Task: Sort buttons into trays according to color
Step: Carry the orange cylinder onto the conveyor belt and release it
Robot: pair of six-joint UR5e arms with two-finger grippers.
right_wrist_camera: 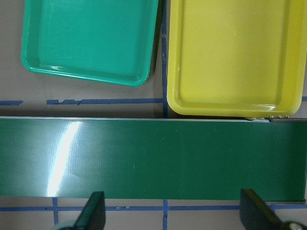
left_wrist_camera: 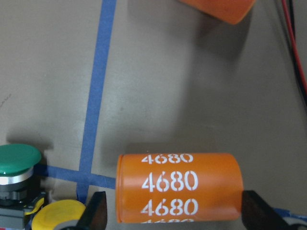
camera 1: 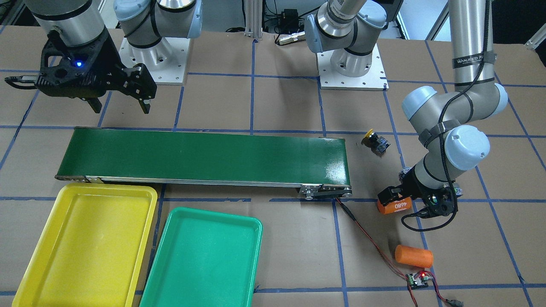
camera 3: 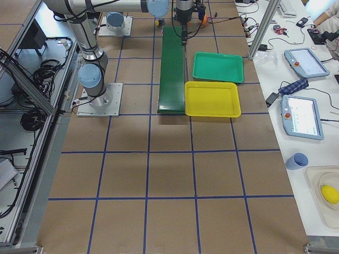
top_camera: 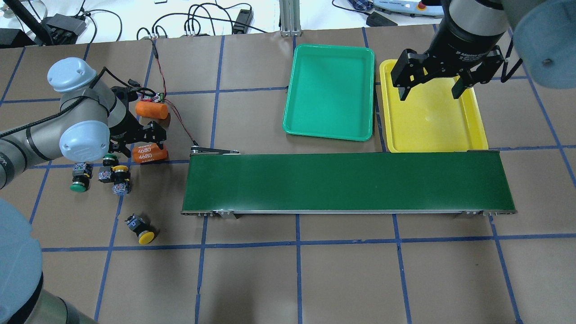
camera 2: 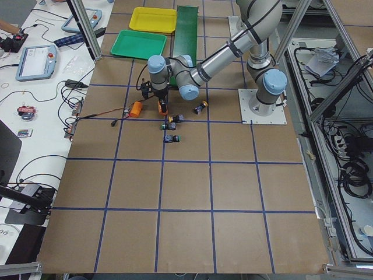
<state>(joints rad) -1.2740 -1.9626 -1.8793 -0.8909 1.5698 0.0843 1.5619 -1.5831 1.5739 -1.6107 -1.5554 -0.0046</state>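
My left gripper point(top_camera: 137, 143) point(left_wrist_camera: 177, 215) is open, its fingers straddling a lying orange cylinder marked 4680 point(top_camera: 150, 153) point(left_wrist_camera: 180, 187). Beside it lie a green button point(top_camera: 108, 159) point(left_wrist_camera: 17, 160) and a yellow button point(top_camera: 119, 172) point(left_wrist_camera: 57, 218). Another green button point(top_camera: 78, 185) lies further left. Another yellow button point(top_camera: 146, 236) point(camera 1: 369, 137) lies nearer the robot. My right gripper point(top_camera: 429, 90) point(camera 1: 119, 106) is open and empty, high above the green conveyor belt. The green tray point(top_camera: 330, 90) point(camera 1: 204, 256) is beside the yellow tray. Both trays hold nothing.
The long dark-green conveyor belt point(top_camera: 346, 180) point(camera 1: 204, 155) runs between the buttons and the trays. A second orange cylinder point(top_camera: 151, 110) point(camera 1: 413, 256) and a small controller board point(camera 1: 417, 279) with a red wire lie past my left gripper.
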